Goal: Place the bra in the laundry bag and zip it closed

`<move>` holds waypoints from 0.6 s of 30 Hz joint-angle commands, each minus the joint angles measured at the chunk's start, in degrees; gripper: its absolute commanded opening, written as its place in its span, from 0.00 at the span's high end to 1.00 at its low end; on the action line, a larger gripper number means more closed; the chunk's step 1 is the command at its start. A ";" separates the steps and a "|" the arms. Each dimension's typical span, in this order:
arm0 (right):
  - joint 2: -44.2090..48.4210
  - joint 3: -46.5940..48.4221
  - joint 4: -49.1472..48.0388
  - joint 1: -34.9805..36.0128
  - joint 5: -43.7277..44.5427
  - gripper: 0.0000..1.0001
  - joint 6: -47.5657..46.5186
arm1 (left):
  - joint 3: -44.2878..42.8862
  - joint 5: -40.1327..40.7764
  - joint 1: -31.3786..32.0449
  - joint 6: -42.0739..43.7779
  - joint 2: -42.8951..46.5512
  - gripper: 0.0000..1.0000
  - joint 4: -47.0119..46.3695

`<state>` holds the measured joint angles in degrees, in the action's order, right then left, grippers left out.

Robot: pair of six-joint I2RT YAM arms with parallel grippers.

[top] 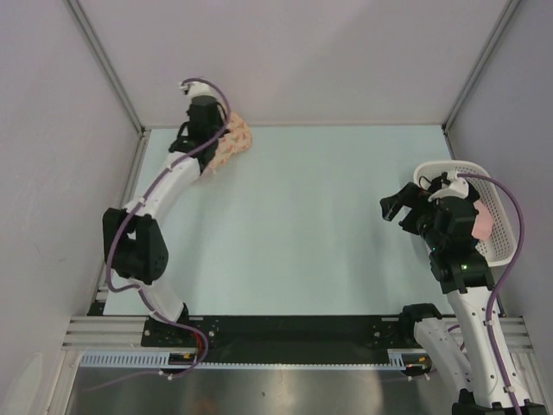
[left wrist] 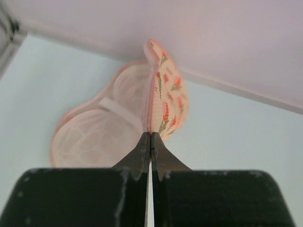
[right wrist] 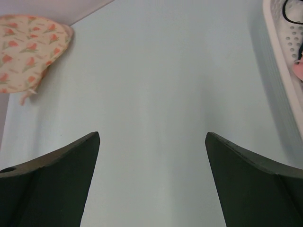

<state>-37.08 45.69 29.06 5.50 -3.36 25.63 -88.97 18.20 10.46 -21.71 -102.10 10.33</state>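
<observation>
Left hand (left wrist: 150, 137): pinched shut on laundry bag (left wrist: 166, 101) rim, flap raised, at 11 o'clock on tabletop (top: 320, 216).
Right hand (right wrist: 152, 136): wide open, empty, beside white basket (top: 499, 244) at 3 o'clock.

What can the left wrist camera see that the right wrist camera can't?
Only the left wrist camera shows the left gripper shut on the laundry bag at its raised flap, and the bag's pale pink inside. Only the right wrist camera shows the open right gripper and the white basket with something pink in it. Both show the bag's flowery outside and the pale table.
</observation>
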 commanded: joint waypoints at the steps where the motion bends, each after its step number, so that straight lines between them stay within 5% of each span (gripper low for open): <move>1: -2.02 3.95 2.22 -0.05 8.33 0.00 3.01 | 5.53 17.82 14.72 16.24 4.71 1.00 -4.42; 8: -8.18 8.18 7.24 -0.57 25.31 0.00 6.45 | 15.05 24.70 36.63 17.15 4.73 0.97 -7.08; 12: -13.53 9.76 7.94 -3.64 26.47 0.00 5.66 | 16.28 22.94 46.91 11.62 4.89 0.31 -0.60; 15: -18.27 11.26 7.77 -7.60 24.63 0.00 4.17 | 18.38 17.33 48.34 3.55 9.71 0.17 3.71; 18: -21.27 12.57 6.98 -8.74 24.88 0.00 3.20 | 24.09 8.28 48.43 -3.85 19.34 0.14 4.00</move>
<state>-55.29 54.74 36.36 -1.50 18.98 30.15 -69.17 34.44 60.58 -15.11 -96.20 11.29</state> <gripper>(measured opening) 0.995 0.847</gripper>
